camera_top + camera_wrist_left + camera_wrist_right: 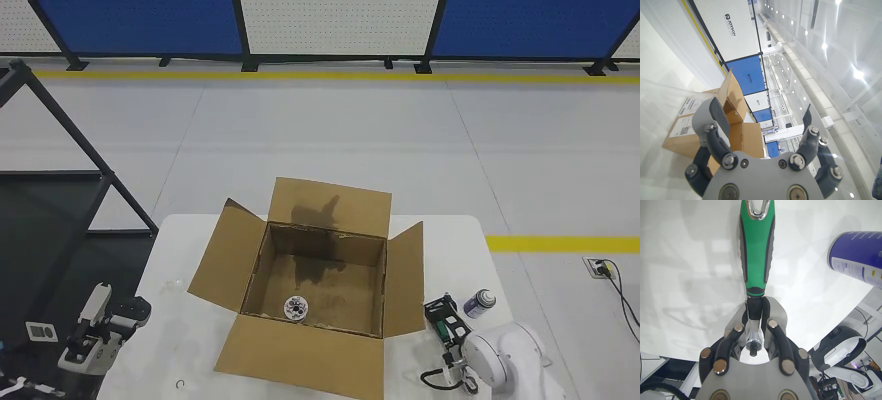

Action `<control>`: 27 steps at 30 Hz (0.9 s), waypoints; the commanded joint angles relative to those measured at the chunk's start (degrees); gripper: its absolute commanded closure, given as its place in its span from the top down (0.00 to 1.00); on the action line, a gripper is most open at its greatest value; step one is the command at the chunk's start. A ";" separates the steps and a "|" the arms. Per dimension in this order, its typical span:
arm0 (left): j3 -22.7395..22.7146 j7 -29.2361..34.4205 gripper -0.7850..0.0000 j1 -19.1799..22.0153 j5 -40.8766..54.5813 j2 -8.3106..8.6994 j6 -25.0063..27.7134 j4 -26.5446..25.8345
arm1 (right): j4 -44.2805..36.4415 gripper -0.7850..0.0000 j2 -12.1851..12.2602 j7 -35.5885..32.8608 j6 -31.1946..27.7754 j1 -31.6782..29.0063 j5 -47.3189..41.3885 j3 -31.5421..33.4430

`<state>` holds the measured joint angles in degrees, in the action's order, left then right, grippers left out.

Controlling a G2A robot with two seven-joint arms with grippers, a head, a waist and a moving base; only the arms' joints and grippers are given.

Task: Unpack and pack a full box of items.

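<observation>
— Starting at the left edge, what's there?

— The left end effector (762,109) sits at the bench's (175,320) left rim, fingers spread wide, gripping nothing. A bare strip of bench lies between it and the box's (300,358) left flap. A small dark ring (180,383) lies near the front edge.

— And the box?

— It's in the middle of the bench with all four flaps folded outward. The near flap reaches toward the front edge, and the side flaps slant out over the bench on either hand. One small round item (295,308) rests on the box floor in the near-left corner; the rest of the floor is bare cardboard.

— Right of it?

— The right end effector (756,309) is just beyond the right flap, fingers opening around the black neck of a ratchet wrench (756,256). The green handle points away from the wrist, low over the bench; I can't tell whether it touches.

— Any room there?

— Not much. A blue can (480,302) stands just beside the wrench, close to the bench's right edge.
</observation>
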<state>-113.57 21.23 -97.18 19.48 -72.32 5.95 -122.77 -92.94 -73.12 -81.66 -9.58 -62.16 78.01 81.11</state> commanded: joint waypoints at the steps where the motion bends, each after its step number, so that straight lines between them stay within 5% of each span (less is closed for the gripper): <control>1: 0.00 0.00 1.00 0.00 0.00 0.00 0.00 0.00 | -0.53 0.34 0.09 -0.09 -0.03 -0.27 -0.27 0.25; 5: 0.00 0.00 1.00 0.00 0.00 0.00 0.00 0.00 | -2.01 0.36 0.31 0.16 0.06 -0.86 -0.99 1.00; 9: 0.00 0.00 1.00 0.00 0.00 0.00 0.00 0.00 | -7.50 0.50 0.66 1.52 -0.10 -2.92 -3.50 3.48; 10: 0.00 0.00 1.00 0.00 0.00 0.00 0.00 0.00 | -9.77 0.81 0.78 1.78 -0.04 -3.70 -4.20 4.39; 11: 0.00 0.00 1.00 0.00 0.00 0.00 0.00 0.00 | -12.16 0.98 0.89 2.05 0.05 -4.60 -4.98 5.34; 17: 0.00 0.00 1.00 0.00 0.00 0.00 0.00 0.00 | -25.27 1.00 1.32 1.87 2.90 -7.84 -6.94 9.11; 27: -1.58 0.50 1.00 -1.00 1.53 0.01 1.57 0.52 | -41.14 1.00 1.36 1.51 8.84 -5.12 -11.28 7.98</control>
<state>-114.92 21.46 -97.95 20.75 -72.32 7.27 -122.32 -133.18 -71.73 -80.34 -1.64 -67.71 66.75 89.42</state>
